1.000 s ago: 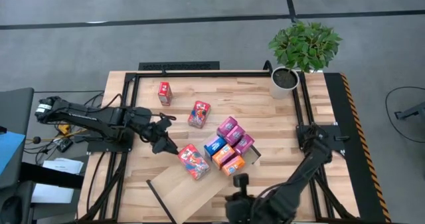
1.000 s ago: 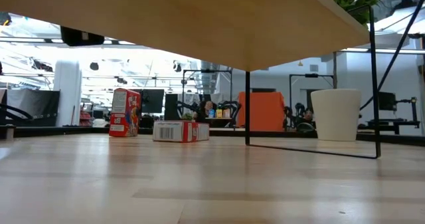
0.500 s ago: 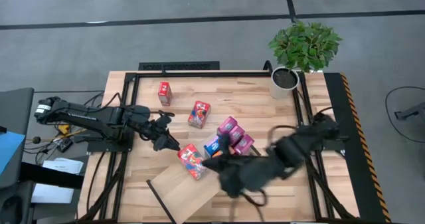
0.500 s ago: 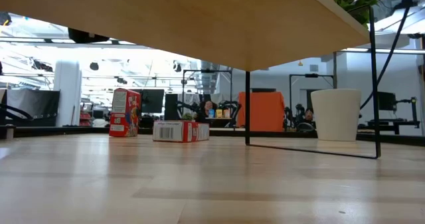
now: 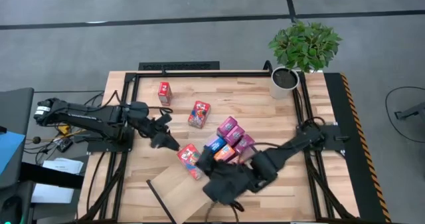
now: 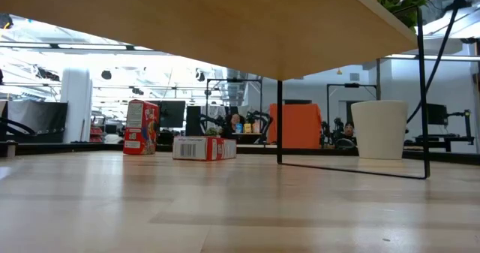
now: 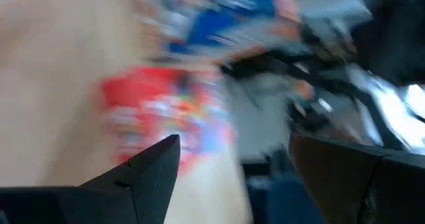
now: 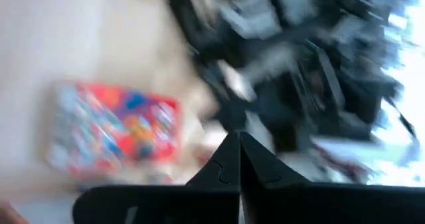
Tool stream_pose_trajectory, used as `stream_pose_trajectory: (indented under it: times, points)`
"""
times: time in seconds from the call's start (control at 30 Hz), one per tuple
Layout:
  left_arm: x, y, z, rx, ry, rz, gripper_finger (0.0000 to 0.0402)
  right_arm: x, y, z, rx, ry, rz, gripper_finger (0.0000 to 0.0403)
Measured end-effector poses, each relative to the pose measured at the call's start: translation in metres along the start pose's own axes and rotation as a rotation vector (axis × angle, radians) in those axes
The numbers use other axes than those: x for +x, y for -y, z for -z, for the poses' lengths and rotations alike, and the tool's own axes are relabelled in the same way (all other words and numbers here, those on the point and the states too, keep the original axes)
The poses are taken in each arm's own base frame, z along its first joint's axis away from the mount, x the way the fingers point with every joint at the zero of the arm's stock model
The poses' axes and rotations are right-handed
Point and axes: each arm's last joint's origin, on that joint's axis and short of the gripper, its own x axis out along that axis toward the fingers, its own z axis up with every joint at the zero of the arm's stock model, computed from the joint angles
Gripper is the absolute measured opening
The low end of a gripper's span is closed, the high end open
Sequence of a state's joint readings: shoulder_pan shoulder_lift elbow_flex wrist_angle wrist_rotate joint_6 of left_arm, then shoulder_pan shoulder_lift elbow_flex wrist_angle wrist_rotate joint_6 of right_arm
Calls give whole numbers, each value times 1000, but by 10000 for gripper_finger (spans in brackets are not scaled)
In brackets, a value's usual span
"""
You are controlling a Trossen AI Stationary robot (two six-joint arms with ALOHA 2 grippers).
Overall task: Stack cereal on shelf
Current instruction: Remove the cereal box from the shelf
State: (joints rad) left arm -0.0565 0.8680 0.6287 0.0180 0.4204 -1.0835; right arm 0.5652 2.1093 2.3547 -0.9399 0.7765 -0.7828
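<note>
Between the left gripper's (image 5: 167, 141) spread jaws nothing is held; they stand wide, with a red cereal box (image 5: 189, 160) lying on the shelf (image 5: 174, 184) just ahead of the tips. That box shows as a red smear beyond the two dark fingers (image 7: 143, 177) in the left wrist view. Close on the box's far side the right gripper (image 5: 214, 184) hovers over the shelf, its jaws pressed together on nothing. Farther off, a cluster of pink, blue and orange boxes (image 5: 229, 141) crowds the board's end. Beyond these, another red box (image 5: 198, 113) and a small red box (image 5: 164, 92) rest on the bare tabletop (image 5: 259, 104), well apart from either gripper.

The step looks like lifting the red box off the board. It would go best if the left jaws stay wide and square to the box's narrow sides before closing, and wait until the right arm is clear.

Compared with a second ago, the right arm has swung from the table's near edge across the shelf, while the left gripper has only risen slightly beside the box.
</note>
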Motion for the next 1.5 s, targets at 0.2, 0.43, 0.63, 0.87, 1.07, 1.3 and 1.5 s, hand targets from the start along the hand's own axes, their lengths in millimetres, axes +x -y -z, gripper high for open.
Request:
stream_pose_trajectory:
  times: [0.2, 0.43, 0.63, 0.87, 1.07, 1.3, 1.5]
  points:
    - [-7, 55, -10, 144, -19, 150, 234, -70, 14, 2, 207, -3, 153, 8]
    - [20, 110, -6, 375, -34, -153, 88, -131, 6, 16, 490, -29, 260, 10]
    - [78, 150, 1, 403, -44, -209, 9, -160, -13, 26, 604, -26, 293, 8]
    - [132, 153, 27, 401, -183, -545, 0, -161, -27, 31, 737, -35, 280, 12]
    - [178, 135, 55, 421, -230, -619, 0, -159, -31, 30, 759, -43, 224, 8]
    - [196, 112, 59, 391, -149, -763, 0, -165, -35, 29, 685, -42, 187, 13]
    - [174, 76, 46, 360, -158, -1152, 0, -173, -40, 27, 623, -24, 171, 9]
